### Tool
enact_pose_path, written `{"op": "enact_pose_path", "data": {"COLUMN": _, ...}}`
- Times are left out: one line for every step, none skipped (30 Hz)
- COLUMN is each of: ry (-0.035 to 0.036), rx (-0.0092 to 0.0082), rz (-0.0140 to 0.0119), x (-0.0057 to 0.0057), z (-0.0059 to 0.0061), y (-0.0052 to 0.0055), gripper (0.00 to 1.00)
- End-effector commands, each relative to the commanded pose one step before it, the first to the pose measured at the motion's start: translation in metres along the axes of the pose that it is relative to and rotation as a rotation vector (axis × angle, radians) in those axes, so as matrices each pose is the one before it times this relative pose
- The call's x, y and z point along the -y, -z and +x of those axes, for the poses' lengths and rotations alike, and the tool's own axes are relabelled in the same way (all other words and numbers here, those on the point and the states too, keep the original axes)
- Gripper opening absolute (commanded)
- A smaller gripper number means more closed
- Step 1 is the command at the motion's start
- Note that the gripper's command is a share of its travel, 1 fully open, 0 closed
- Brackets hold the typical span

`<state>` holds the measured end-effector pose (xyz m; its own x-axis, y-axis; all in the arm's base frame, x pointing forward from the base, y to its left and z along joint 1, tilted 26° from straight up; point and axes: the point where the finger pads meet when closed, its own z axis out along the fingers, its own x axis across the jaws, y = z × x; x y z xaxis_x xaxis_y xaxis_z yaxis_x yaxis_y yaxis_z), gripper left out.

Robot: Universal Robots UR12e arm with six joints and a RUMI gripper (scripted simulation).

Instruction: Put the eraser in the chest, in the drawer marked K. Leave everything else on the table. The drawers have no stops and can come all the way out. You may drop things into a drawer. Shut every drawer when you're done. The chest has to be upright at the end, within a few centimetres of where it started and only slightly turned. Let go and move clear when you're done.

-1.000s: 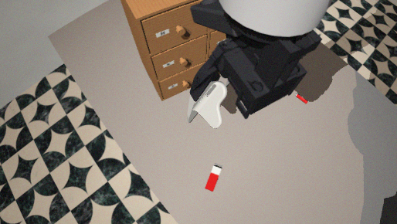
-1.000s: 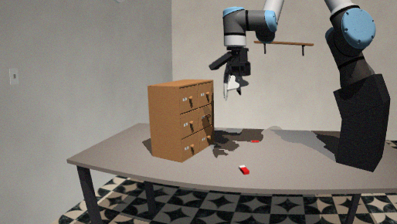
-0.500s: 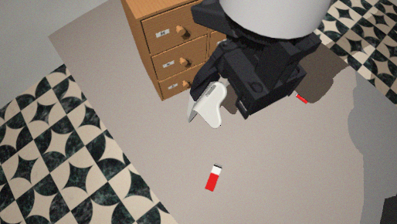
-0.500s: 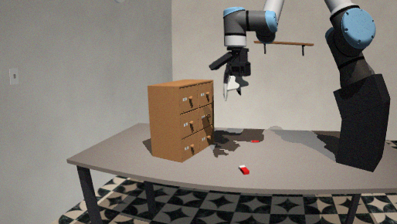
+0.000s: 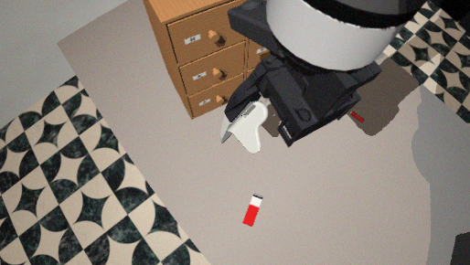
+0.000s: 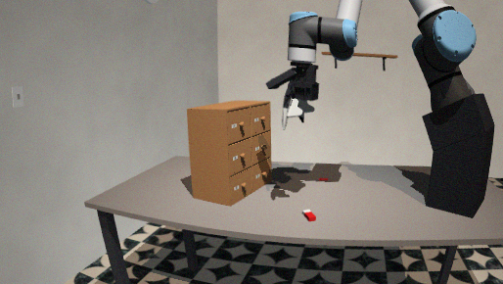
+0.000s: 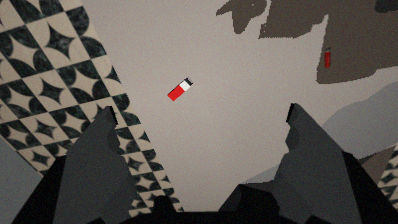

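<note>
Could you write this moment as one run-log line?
end effector: open, empty, high beside chest | eraser: on table | drawers: shut

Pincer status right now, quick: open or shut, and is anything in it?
Pincer: fully open, holding nothing, high above the table; the eraser lies on the table top below it.

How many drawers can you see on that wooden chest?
6, in two columns of three on the chest front, all shut. Left column: top, middle, bottom. Right column: top, middle, bottom. The other sides are hidden.
</note>
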<state>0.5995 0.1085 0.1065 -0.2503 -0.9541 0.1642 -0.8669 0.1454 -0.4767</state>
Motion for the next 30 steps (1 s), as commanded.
{"op": "enact_pose_path", "data": {"ry": 0.00002, "rx": 0.00077, "rz": 0.0676, "x": 0.00448, "z": -0.00022, "y": -0.00504, "gripper": 1.0}}
{"op": "enact_pose_path", "data": {"ry": 0.0001, "rx": 0.00014, "rz": 0.01393, "x": 0.00098, "z": -0.00016, "y": -0.00161, "gripper": 1.0}}
{"op": "enact_pose_path", "data": {"ry": 0.00007, "rx": 0.00009, "rz": 0.01455, "x": 0.00093, "z": -0.00011, "y": -0.00156, "gripper": 1.0}}
{"op": "enact_pose_path", "data": {"ry": 0.00003, "rx": 0.00003, "rz": 0.01515, "x": 0.00087, "z": -0.00005, "y": -0.00148, "gripper": 1.0}}
{"op": "enact_pose_path", "data": {"ry": 0.0, "rx": 0.0, "rz": 0.0, "x": 0.0, "z": 0.0, "y": 0.0, "gripper": 1.0}}
{"op": "enact_pose_path", "data": {"ry": 0.0, "rx": 0.0, "rz": 0.0, "x": 0.0, "z": 0.0, "y": 0.0, "gripper": 1.0}}
{"op": "enact_pose_path", "data": {"ry": -0.00001, "rx": -0.00004, "rz": 0.01573, "x": 0.00081, "z": 0.00001, "y": -0.00138, "gripper": 1.0}}
{"op": "enact_pose_path", "data": {"ry": -0.00006, "rx": -0.00012, "rz": 0.01628, "x": 0.00074, "z": 0.00008, "y": -0.00126, "gripper": 1.0}}
{"op": "enact_pose_path", "data": {"ry": -0.00011, "rx": -0.0002, "rz": 0.0168, "x": 0.00066, "z": 0.00016, "y": -0.00111, "gripper": 1.0}}
{"op": "enact_pose_path", "data": {"ry": -0.00017, "rx": -0.00029, "rz": 0.0173, "x": 0.00059, "z": 0.00025, "y": -0.00095, "gripper": 1.0}}
{"op": "enact_pose_path", "data": {"ry": 0.0, "rx": 0.00009, "rz": 0.01708, "x": 0.00095, "z": -0.00009, "y": -0.00178, "gripper": 1.0}}
{"op": "enact_pose_path", "data": {"ry": 0.0001, "rx": 0.00026, "rz": 0.01713, "x": 0.00107, "z": -0.00025, "y": -0.00221, "gripper": 1.0}}
{"op": "enact_pose_path", "data": {"ry": 0.00006, "rx": 0.00016, "rz": 0.01753, "x": 0.00094, "z": -0.00016, "y": -0.00206, "gripper": 1.0}}
{"op": "enact_pose_path", "data": {"ry": 0.00003, "rx": 0.00005, "rz": 0.01789, "x": 0.00082, "z": -0.00008, "y": -0.0019, "gripper": 1.0}}
{"op": "enact_pose_path", "data": {"ry": 0.0, "rx": -0.00006, "rz": 0.01822, "x": 0.00068, "z": 0.00002, "y": -0.00171, "gripper": 1.0}}
{"op": "enact_pose_path", "data": {"ry": -0.00004, "rx": -0.00019, "rz": 0.01852, "x": 0.00055, "z": 0.00011, "y": -0.00151, "gripper": 1.0}}
{"op": "enact_pose_path", "data": {"ry": -0.00008, "rx": -0.00031, "rz": 0.01878, "x": 0.00043, "z": 0.00022, "y": -0.00129, "gripper": 1.0}}
{"op": "enact_pose_path", "data": {"ry": -0.0001, "rx": -0.00032, "rz": 0.01898, "x": 0.00042, "z": 0.00023, "y": -0.00127, "gripper": 1.0}}
{"op": "enact_pose_path", "data": {"ry": 0.00002, "rx": 0.00042, "rz": 0.01899, "x": 0.00108, "z": -0.00032, "y": -0.00265, "gripper": 1.0}}
{"op": "enact_pose_path", "data": {"ry": 0.00002, "rx": 0.00027, "rz": 0.01917, "x": 0.00087, "z": -0.00022, "y": -0.00246, "gripper": 1.0}}
{"op": "enact_pose_path", "data": {"ry": 0.00002, "rx": 0.00011, "rz": 0.01931, "x": 0.00067, "z": -0.00012, "y": -0.00224, "gripper": 1.0}}
{"op": "enact_pose_path", "data": {"ry": 0.0, "rx": 0.0, "rz": 0.0, "x": 0.0, "z": 0.0, "y": 0.0, "gripper": 1.0}}
{"op": "enact_pose_path", "data": {"ry": 0.0, "rx": 0.0, "rz": 0.0, "x": 0.0, "z": 0.0, "y": 0.0, "gripper": 1.0}}
{"op": "enact_pose_path", "data": {"ry": 0.00002, "rx": -0.00004, "rz": 0.01942, "x": 0.00047, "z": -0.00001, "y": -0.00201, "gripper": 1.0}}
{"op": "enact_pose_path", "data": {"ry": 0.00002, "rx": -0.0002, "rz": 0.01949, "x": 0.00027, "z": 0.00009, "y": -0.00176, "gripper": 1.0}}
{"op": "enact_pose_path", "data": {"ry": 0.00002, "rx": -0.00036, "rz": 0.01952, "x": 0.00009, "z": 0.0002, "y": -0.0015, "gripper": 1.0}}
{"op": "enact_pose_path", "data": {"ry": 0.0, "rx": -0.00039, "rz": 0.01964, "x": 0.00006, "z": 0.00022, "y": -0.00144, "gripper": 1.0}}
{"op": "enact_pose_path", "data": {"ry": -0.00013, "rx": 0.00052, "rz": 0.02061, "x": 0.00095, "z": -0.00033, "y": -0.00296, "gripper": 1.0}}
{"op": "enact_pose_path", "data": {"ry": -0.00007, "rx": 0.00032, "rz": 0.02056, "x": 0.00066, "z": -0.00021, "y": -0.00271, "gripper": 1.0}}
{"op": "enact_pose_path", "data": {"ry": -0.00002, "rx": 0.00013, "rz": 0.02047, "x": 0.00038, "z": -0.0001, "y": -0.00244, "gripper": 1.0}}
